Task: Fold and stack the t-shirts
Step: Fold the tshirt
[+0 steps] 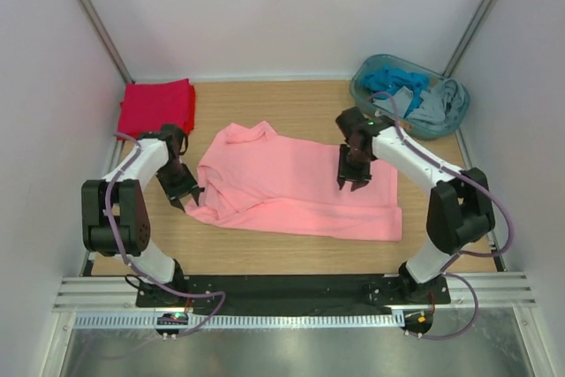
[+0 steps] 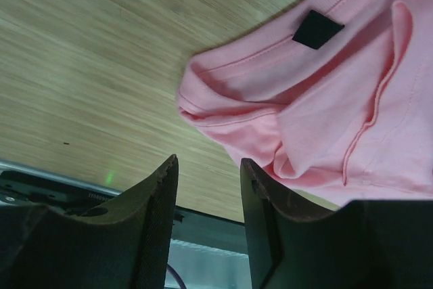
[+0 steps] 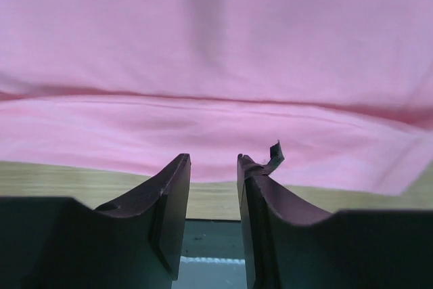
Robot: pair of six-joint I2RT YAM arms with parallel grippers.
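The salmon-pink t-shirt (image 1: pixel 296 187) lies partly folded across the middle of the table, collar end to the left; its dark neck label (image 2: pixel 317 28) shows in the left wrist view. A folded bright red t-shirt (image 1: pixel 157 106) sits at the back left. My left gripper (image 1: pixel 186 196) hangs at the pink shirt's left edge, open, with nothing between its fingers (image 2: pixel 157 197); the bunched sleeve (image 2: pixel 223 109) lies just beyond them. My right gripper (image 1: pixel 351 181) hovers over the shirt's right part, open and empty, the pink cloth (image 3: pixel 216 65) filling its view.
A teal basket (image 1: pixel 408 94) with blue and grey clothes stands at the back right. White walls close in the table on three sides. A black rail and metal strip run along the near edge (image 1: pixel 291 289).
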